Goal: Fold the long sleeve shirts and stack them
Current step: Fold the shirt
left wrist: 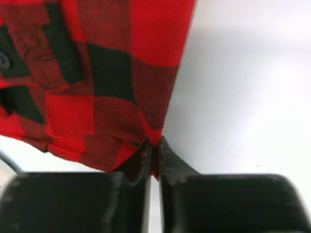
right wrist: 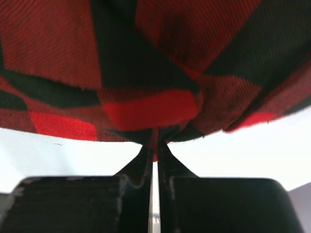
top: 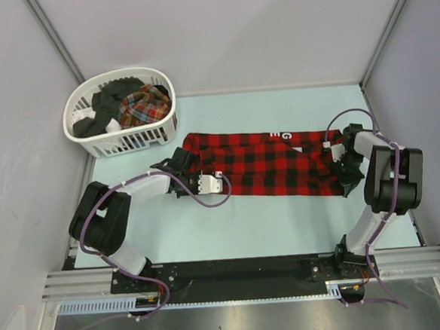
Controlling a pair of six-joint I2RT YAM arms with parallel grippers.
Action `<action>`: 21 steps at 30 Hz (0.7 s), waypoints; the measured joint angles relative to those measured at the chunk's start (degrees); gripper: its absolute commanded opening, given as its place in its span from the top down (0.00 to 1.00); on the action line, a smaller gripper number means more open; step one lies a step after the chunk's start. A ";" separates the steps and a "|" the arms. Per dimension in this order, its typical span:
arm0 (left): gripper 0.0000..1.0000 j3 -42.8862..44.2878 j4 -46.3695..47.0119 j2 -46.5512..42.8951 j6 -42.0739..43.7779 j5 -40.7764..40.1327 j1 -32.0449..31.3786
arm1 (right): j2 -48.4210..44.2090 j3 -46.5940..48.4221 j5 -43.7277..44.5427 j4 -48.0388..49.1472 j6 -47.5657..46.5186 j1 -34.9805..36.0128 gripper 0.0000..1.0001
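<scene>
- Pinching opposite ends of the red-and-black shirt (top: 265,162), the left jaws and right jaws are each clamping shut on an edge of the cloth, probably to stretch it taut for a fold.
- The shirt is lying mid-bench (top: 284,221) as a band, its long axis running left to right; which end is the collar cannot be told.
- A plaid shirt (top: 146,106) is sitting in the basket (top: 120,145).

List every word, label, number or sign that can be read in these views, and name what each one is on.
"G" and "E" (uncertain): white letter-like marks at the far edge of the red-and-black checked shirt, top view; too small and cut off to read as a word.
Faint dark marking on the shirt, left wrist view: too blurred to tell whether it is text.
Nothing else is legible.
</scene>
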 measured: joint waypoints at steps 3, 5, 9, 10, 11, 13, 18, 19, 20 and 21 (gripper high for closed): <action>1.00 -0.66 -1.77 -0.83 -0.04 -1.27 -2.34 | 6.34 6.60 1.73 -6.03 0.09 0.90 1.00; 1.00 -1.49 -5.07 -2.45 -1.79 -1.57 -5.57 | 11.37 12.22 3.41 -10.25 -0.20 1.70 1.00; 1.00 -1.79 -11.23 -4.00 -8.92 -0.63 -15.52 | 21.66 25.64 8.44 -17.16 -2.05 4.02 1.00; 1.00 -1.55 -12.15 -4.02 -12.02 -0.59 -19.19 | 24.33 30.01 10.21 -18.25 -2.78 4.68 1.00; 1.00 -1.03 -12.92 -3.69 -14.71 0.00 -22.64 | 26.88 34.64 11.80 -18.86 -3.56 5.46 1.00; 0.90 1.97 -14.60 -1.01 -21.73 2.47 -30.10 | 32.41 45.66 15.04 -16.72 -5.01 7.17 1.00; 0.47 14.53 -12.41 9.51 -37.44 9.60 -41.24 | 41.66 64.74 14.38 1.77 -6.05 13.53 0.57; 0.43 15.82 -12.31 10.08 -40.22 11.21 -42.05 | 41.83 65.37 14.12 4.70 -6.29 14.84 0.47; 0.38 16.17 -12.85 9.92 -41.77 12.39 -42.07 | 41.35 65.42 13.75 6.62 -6.34 16.13 0.39; 0.37 16.24 -13.40 9.27 -43.41 13.84 -41.46 | 40.48 65.07 13.05 7.96 -6.38 17.25 0.33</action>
